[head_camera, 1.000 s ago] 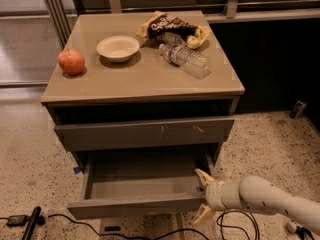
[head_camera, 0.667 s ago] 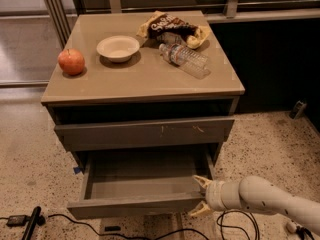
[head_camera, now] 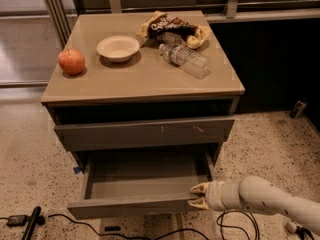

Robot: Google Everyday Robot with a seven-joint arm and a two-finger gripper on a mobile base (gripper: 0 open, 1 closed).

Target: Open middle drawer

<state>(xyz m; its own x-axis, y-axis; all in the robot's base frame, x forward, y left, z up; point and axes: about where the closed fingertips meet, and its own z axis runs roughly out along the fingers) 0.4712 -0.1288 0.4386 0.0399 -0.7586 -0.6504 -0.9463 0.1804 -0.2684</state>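
Note:
The middle drawer (head_camera: 145, 181) stands pulled out below the cabinet's scratched grey front (head_camera: 145, 132). Its bare grey inside shows and its plain flat front (head_camera: 130, 207) faces me. My gripper (head_camera: 199, 195) is at the right end of that front. One pale fingertip (head_camera: 200, 187) is just inside the rim and the other is just outside it, closing on the front panel. The white arm (head_camera: 260, 196) reaches in from the lower right.
On the cabinet top (head_camera: 140, 79) lie an apple (head_camera: 71, 61), a white bowl (head_camera: 118, 47), a snack bag (head_camera: 172, 26) and a plastic bottle (head_camera: 183, 60). Black cables (head_camera: 60, 223) trail on the speckled floor in front. A dark wall stands at the right.
The two fingertips have come closer together around the drawer's front rim. The drawer stays about as far out as before.

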